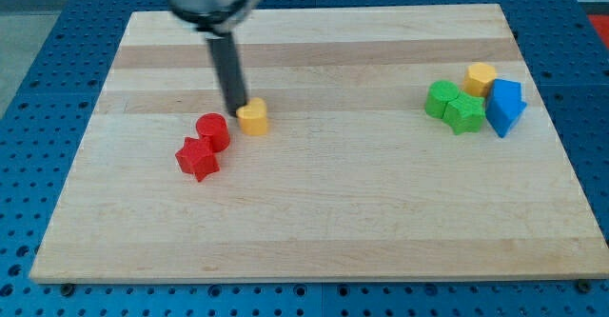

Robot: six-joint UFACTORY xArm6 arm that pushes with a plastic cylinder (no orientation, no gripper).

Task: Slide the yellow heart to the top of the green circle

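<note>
The yellow heart (253, 117) lies left of the board's centre. My tip (234, 110) rests right at its left edge, touching or nearly touching it. The green circle (442, 99) sits far off at the view's right, pressed against a green star (465, 113) just below and right of it. The heart and the green circle are far apart, with bare board between them.
A red cylinder (212, 130) and a red star (198, 158) sit just below-left of my tip. A yellow hexagon (481, 76) and a blue block (504, 107) crowd the green circle's right side. The wooden board (314, 231) ends on all sides in a blue pegboard.
</note>
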